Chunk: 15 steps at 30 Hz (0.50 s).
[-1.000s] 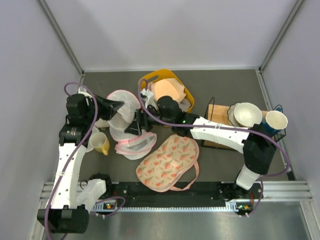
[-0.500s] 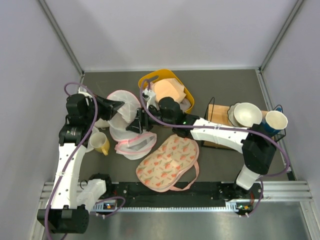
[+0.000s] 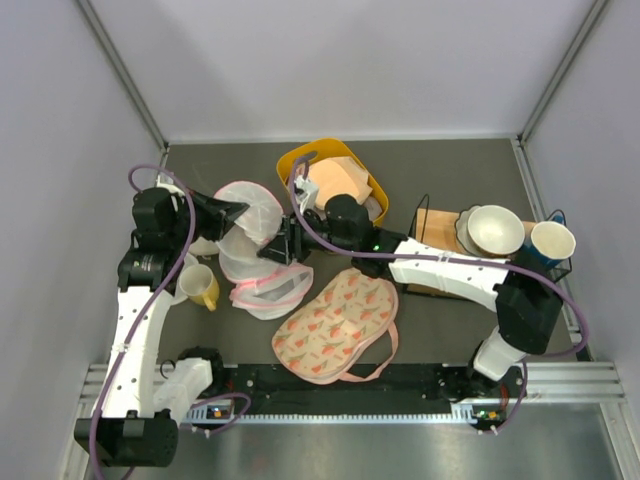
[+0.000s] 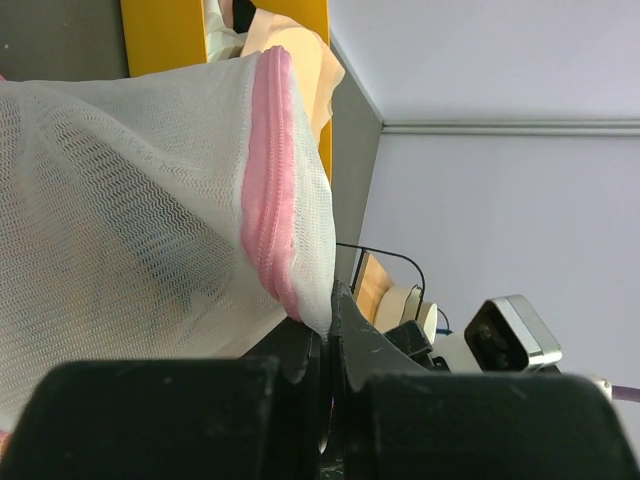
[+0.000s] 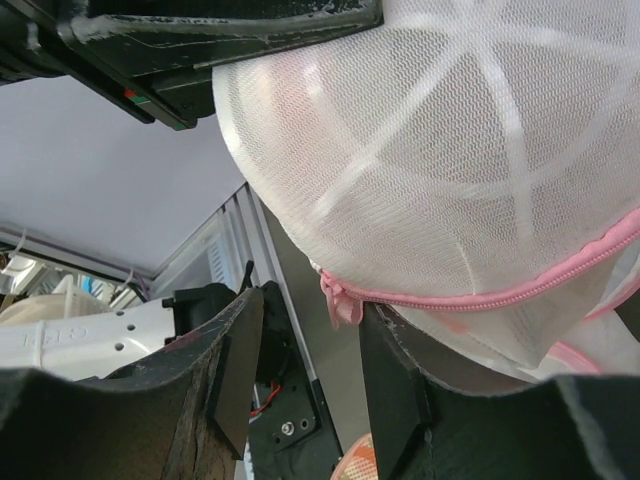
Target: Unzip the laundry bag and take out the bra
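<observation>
the right gripper point(image 5: 313, 305) has its jaws apart, one finger on each side of the small pink zipper pull point(image 5: 338, 298), which hangs in the gap close to the right-hand finger; no squeeze on the pull shows. the pull sits at the end of the pink zipper point(image 5: 520, 290) that runs along the lower edge of a white mesh dome of the laundry bag point(image 5: 450, 150). the left gripper point(image 4: 328, 300) is clamped tight on the rim of the bag, with mesh and pink zipper tape pinched between its fingertips and the fabric drawn up and away from them. seen from above, the bag point(image 3: 250, 200) is at the left middle of the dark table point(image 3: 450, 170), its domes held up between the two grippers, the left gripper point(image 3: 235, 210) at its upper side and the right gripper point(image 3: 275, 248) at its lower right. the bra cannot be made out through the mesh. just beyond the bag stands a yellow bin point(image 3: 300, 158) with peach cloth point(image 3: 335, 180) in it. a yellow mug point(image 3: 200, 287) stands left of the bag, and a cream pouch with red print point(image 3: 335, 322) lies nearer the arm bases.
</observation>
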{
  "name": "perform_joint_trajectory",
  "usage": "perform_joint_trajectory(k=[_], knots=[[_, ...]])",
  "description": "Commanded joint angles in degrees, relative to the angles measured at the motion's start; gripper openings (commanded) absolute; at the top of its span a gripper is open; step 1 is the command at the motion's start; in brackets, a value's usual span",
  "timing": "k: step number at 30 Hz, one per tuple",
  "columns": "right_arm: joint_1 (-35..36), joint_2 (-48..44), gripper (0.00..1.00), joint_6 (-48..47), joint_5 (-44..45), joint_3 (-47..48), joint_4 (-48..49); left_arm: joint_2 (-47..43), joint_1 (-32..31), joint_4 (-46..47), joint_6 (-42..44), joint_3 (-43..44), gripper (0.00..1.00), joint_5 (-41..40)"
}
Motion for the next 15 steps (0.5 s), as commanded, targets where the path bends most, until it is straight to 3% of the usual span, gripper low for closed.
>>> perform_joint_trajectory(k=[1,5,6,9,15], knots=[[-0.65,-3.19,0.42,-0.42,0.24,1.12,2.15,-0.99,0.23,3.38,-0.6,0.34,0.0,1.19],[-0.57,-2.49,0.26,-0.42,0.07,1.3,1.89,-1.25,0.23,3.47,-0.68,0.25,0.0,1.11],[-0.65,-2.4,0.16,-0.34,0.15,1.22,1.89,-1.25,0.23,3.47,-0.68,0.25,0.0,1.11],[-0.91,-2.66,0.0,-0.16,0.94,0.69,1.71,-1.34,0.23,3.47,-0.6,0.25,0.0,1.11],[-2.15,-5.11,0.0,0.1,3.05,-3.44,1.97,-0.9,0.76,3.47,-0.33,0.34,0.0,1.98]])
